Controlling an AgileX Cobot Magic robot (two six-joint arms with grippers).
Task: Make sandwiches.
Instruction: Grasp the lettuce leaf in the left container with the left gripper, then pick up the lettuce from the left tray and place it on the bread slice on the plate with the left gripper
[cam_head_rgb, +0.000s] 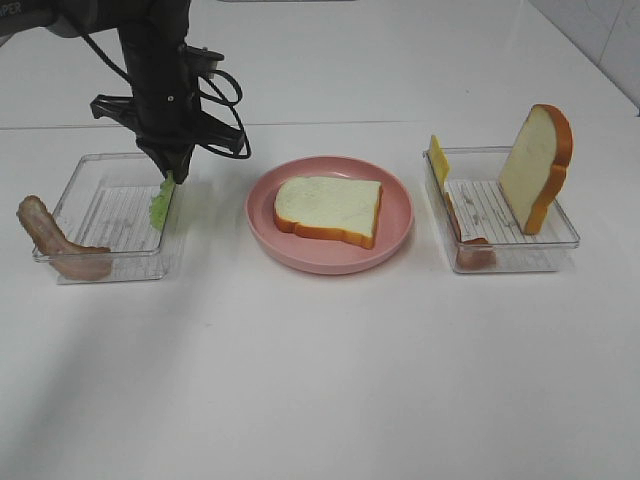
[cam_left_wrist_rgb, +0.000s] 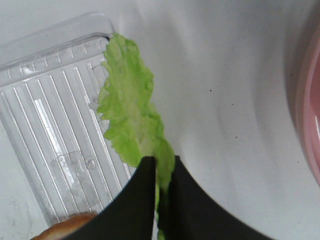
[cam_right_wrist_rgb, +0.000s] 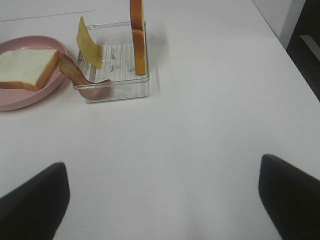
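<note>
A white bread slice (cam_head_rgb: 328, 208) lies flat on the pink plate (cam_head_rgb: 395, 240); both also show in the right wrist view (cam_right_wrist_rgb: 25, 67). My left gripper (cam_head_rgb: 170, 170) is shut on the green lettuce (cam_head_rgb: 161, 204) and holds it edge-down over the right rim of the left tray; the left wrist view shows the fingers (cam_left_wrist_rgb: 137, 200) pinching the lettuce (cam_left_wrist_rgb: 131, 117). A second bread slice (cam_head_rgb: 536, 168) stands upright in the right tray with yellow cheese (cam_head_rgb: 438, 157) and a bacon strip (cam_head_rgb: 470, 245). Another bacon strip (cam_head_rgb: 55, 242) leans on the left tray. My right gripper (cam_right_wrist_rgb: 162, 195) is open above bare table.
The left clear tray (cam_head_rgb: 105, 215) and the right clear tray (cam_head_rgb: 500, 215) flank the plate. The left arm (cam_head_rgb: 155, 60) rises at the back left. The table's right edge (cam_right_wrist_rgb: 280, 40) shows in the right wrist view.
</note>
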